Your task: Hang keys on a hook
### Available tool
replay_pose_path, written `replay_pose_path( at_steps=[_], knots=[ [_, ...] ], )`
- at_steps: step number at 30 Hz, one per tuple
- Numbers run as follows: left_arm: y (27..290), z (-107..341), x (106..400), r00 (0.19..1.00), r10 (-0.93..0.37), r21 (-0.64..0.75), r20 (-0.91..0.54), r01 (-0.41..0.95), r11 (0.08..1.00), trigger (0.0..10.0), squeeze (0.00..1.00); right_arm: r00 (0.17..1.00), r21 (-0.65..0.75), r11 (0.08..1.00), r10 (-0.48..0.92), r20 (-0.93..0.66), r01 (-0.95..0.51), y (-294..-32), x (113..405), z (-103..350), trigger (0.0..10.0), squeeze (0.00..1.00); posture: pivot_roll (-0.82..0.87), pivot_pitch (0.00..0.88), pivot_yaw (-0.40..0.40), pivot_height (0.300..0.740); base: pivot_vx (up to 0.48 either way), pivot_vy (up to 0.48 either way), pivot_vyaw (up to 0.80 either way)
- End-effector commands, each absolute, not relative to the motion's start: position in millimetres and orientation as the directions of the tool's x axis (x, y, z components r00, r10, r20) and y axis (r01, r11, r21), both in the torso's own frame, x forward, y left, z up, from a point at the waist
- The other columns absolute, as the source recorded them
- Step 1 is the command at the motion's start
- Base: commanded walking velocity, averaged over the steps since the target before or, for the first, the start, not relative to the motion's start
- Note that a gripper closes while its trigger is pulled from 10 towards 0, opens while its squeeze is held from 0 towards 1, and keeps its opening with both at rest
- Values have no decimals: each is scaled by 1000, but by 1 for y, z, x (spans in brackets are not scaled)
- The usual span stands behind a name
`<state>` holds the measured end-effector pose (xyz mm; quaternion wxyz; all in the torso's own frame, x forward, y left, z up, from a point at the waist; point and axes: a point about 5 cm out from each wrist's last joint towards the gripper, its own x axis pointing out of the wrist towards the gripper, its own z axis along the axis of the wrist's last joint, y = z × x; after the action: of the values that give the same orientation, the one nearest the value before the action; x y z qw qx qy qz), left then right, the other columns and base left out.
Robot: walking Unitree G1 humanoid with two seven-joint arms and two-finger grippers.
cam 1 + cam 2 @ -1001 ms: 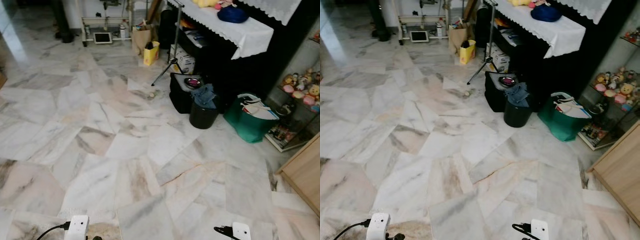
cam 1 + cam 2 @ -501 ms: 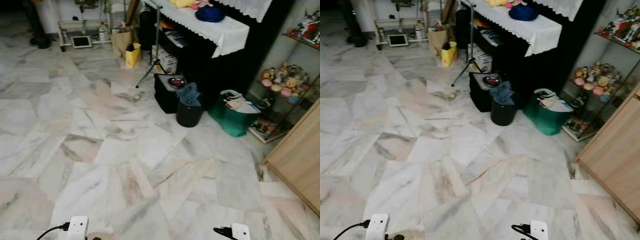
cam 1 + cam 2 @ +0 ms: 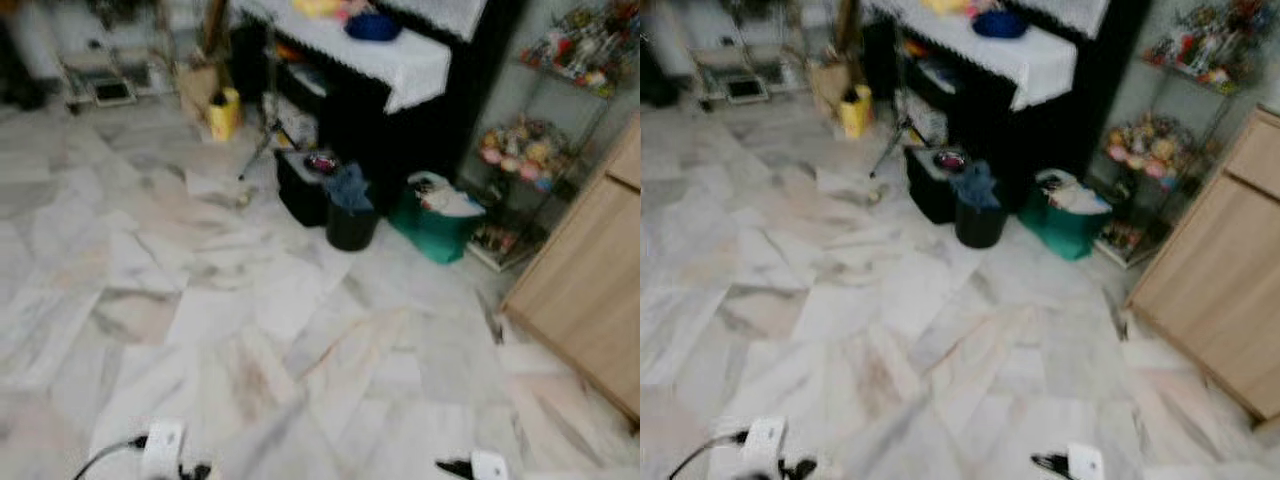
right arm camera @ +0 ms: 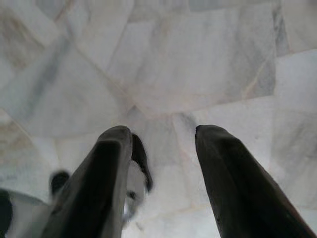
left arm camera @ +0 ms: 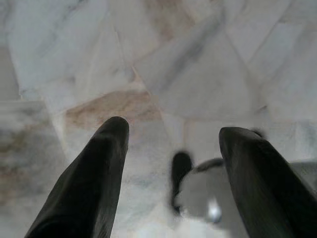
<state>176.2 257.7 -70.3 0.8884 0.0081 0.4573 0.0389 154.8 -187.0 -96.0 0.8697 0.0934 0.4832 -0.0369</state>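
Both arms hang low over the marble floor (image 3: 200, 300), and the head views are blurred. The left gripper (image 5: 173, 134) has its two black fingers (image 5: 94, 173) spread wide apart with nothing between them; past the gap lies pale veined tile and a blurred white and black shape close below that I cannot make out. The right gripper (image 4: 163, 131) is parted too, a little less widely, and empty, with marble and part of a blurred black and white shape in the gap. No keys or hook can be made out anywhere in the room from here. Ahead stands a black cabinet (image 3: 440, 110) draped with a white lace cloth (image 3: 390, 60), a blue cap-like thing (image 3: 372, 25) lying on top. At its foot sit a black bin (image 3: 350, 225) with denim hanging over the rim, a black bag (image 3: 300, 185) beside it, and a green bag (image 3: 435, 225). A yellow bag (image 3: 223, 112) stands further back, and a pale wooden cupboard (image 3: 590, 280) fills the right side.
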Motion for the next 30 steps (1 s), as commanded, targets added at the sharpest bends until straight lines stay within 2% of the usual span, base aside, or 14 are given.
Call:
replay_pose_path(
  at_steps=[1,3,4,5,27,30],
  knots=[
    [252,-73,176,567,61,43,-822,-45,998,10000,0,513,124,976,15,-858,179,-191,148,-98,10000,1000,94,0,-72,740,0,0,-788],
    [252,-73,176,567,60,42,-822,-45,998,10000,0,513,113,978,8,-858,174,-191,148,-98,10000,1000,94,0,-72,740,0,0,-784],
    [252,-73,176,567,60,42,-821,-44,998,10000,0,515,105,979,1,-857,173,-192,148,-98,10000,59,94,0,-72,740,0,0,-781],
    [252,-73,176,567,60,42,-821,-44,998,10000,0,516,103,978,-4,-856,179,-192,149,-98,10000,0,95,0,-72,740,0,0,-781],
    [253,-70,180,576,61,50,-815,-35,998,10000,0,523,108,974,-12,-852,198,-191,152,-97,10000,0,99,0,-72,740,0,0,0],
    [253,-70,181,579,62,52,-813,-34,998,10000,0,522,112,975,-6,-853,194,-190,153,-97,10000,0,96,0,-70,740,0,0,-775]
  ],
)
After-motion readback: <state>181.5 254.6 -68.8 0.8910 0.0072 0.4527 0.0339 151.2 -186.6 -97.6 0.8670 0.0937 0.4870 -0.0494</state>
